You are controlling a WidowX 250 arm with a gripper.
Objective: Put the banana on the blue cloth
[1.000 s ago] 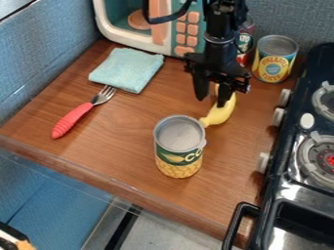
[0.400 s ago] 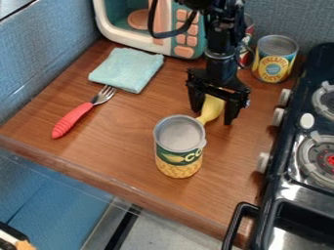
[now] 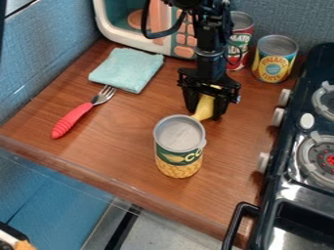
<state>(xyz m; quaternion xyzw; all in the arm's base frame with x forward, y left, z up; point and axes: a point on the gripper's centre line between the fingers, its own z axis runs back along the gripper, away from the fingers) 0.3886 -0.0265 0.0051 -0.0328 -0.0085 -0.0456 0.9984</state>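
The black gripper (image 3: 205,111) points down right of the table's middle, just behind the corn can. Its two fingers are closed against the sides of the yellow banana (image 3: 205,106), whose upper part is partly hidden by the gripper. The banana's narrow end points toward the can's rim; whether it touches the wood cannot be told. A folded light blue cloth (image 3: 128,69) lies flat at the back left, in front of the toy microwave, well left of the gripper.
The corn can (image 3: 178,146) stands directly in front of the banana. A fork with a red handle (image 3: 73,118) lies at left, near the cloth. At the back right are a red can (image 3: 239,41) and a pineapple can (image 3: 275,59). The stove (image 3: 293,166) borders the right side.
The gripper first came down around the banana and turned; its fingers have since drawn closer together. Gripper and banana have shifted slightly left.
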